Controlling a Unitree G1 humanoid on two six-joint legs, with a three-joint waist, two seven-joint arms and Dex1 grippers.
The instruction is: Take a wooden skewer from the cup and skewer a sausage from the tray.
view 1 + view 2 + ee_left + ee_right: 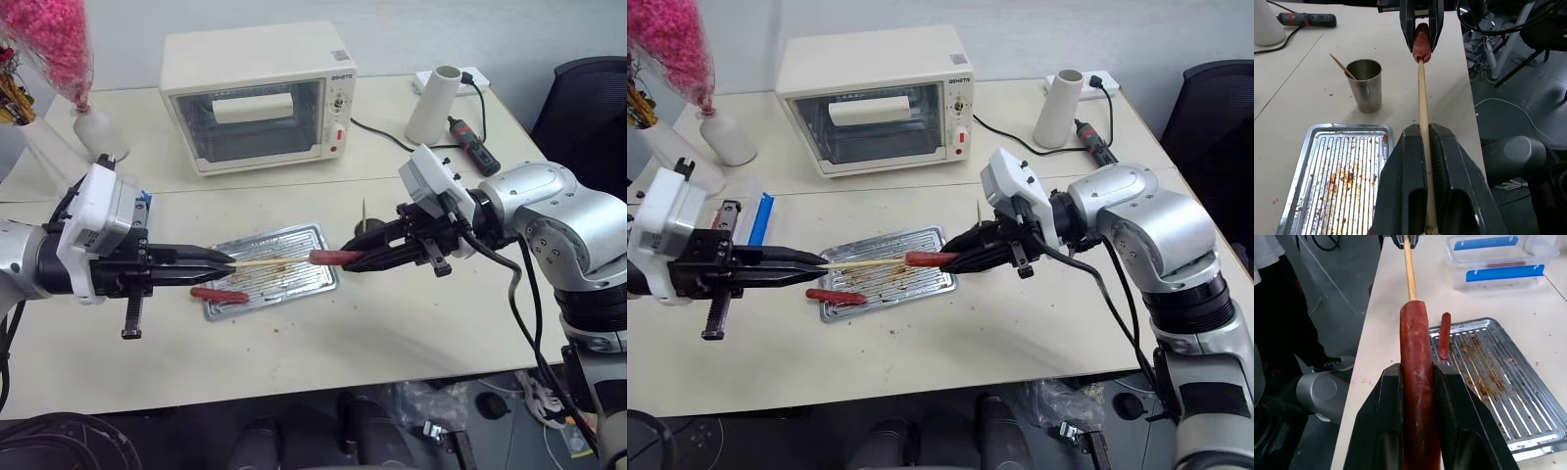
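Clearly the piercing step is in hand: the left gripper is clamped on the wooden skewer, whose tip meets the end of the sausage pinched in the right gripper, both above the tray on the worktop. Next, I judge, the skewer must be pushed straight along the sausage's axis. A small label on the oven is too small to read.
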